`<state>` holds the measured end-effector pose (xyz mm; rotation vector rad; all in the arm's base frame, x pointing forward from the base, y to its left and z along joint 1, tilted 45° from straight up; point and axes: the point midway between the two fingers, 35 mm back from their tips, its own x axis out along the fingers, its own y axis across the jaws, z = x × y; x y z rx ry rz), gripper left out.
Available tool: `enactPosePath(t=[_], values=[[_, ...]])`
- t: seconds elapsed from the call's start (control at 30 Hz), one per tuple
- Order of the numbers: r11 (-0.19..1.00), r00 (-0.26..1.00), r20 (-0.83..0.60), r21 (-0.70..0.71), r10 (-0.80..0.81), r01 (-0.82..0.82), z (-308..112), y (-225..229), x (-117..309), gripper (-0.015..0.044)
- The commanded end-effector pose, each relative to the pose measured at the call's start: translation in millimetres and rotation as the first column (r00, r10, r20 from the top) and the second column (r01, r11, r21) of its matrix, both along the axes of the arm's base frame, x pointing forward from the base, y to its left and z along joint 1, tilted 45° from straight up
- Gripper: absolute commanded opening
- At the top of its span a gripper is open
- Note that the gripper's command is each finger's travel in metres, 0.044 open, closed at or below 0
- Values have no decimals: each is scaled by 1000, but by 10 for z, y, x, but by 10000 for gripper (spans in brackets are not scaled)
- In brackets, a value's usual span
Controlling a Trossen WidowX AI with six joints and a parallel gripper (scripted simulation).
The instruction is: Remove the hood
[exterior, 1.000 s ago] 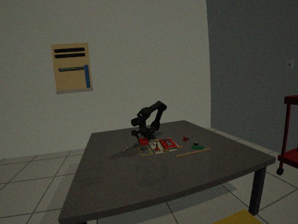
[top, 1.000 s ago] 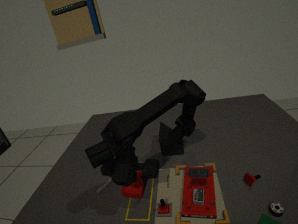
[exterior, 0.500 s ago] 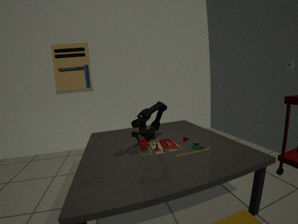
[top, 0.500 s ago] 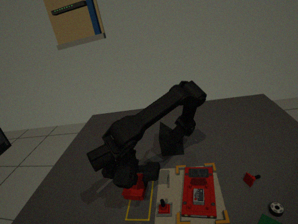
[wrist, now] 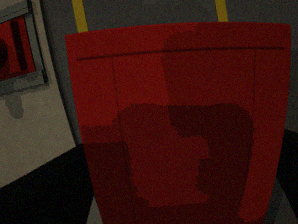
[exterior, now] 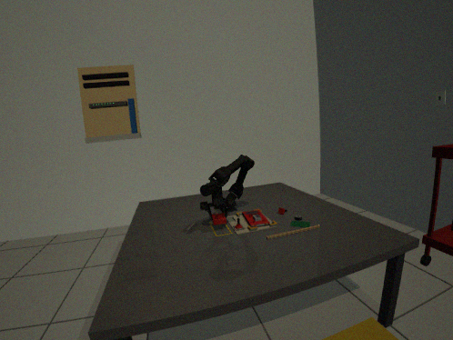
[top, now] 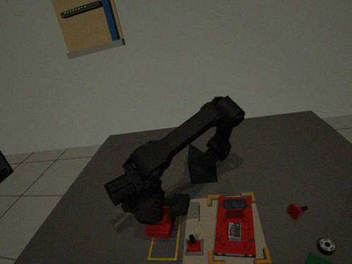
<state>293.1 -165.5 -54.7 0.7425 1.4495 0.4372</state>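
Note:
The red hood [top: 159,231] [exterior: 219,220] [wrist: 145,85] is off the car, between the fingers of my gripper [top: 165,213] [exterior: 217,213] [wrist: 184,146], which is shut on it. The hood hangs over the back part of the marked area, a yellow outline [top: 162,260] [exterior: 223,235] [wrist: 80,15], and reaches a little past its left line in the top view. The gap under the hood is too small to judge. The red toy car [top: 249,226] [exterior: 249,219] stands to the right with its grey engine showing. The hood and arm hide the outline's back part.
The car sits between orange corners on a beige board [top: 209,226] [wrist: 30,125], beside a red part with a black lever [top: 193,246] [exterior: 238,225]. A grey bar [top: 121,220] lies left of the gripper. A wheel [top: 326,246] and green block [top: 315,260] [exterior: 300,224] lie right.

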Motion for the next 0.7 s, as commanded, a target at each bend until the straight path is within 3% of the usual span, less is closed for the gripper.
enactPosePath(t=[0.0,0.67], values=[[1000,1000,-8,8,-3,3,-35,53,-10,0],[1000,1000,-7,9,-2,2,-135,165,-10,0]])
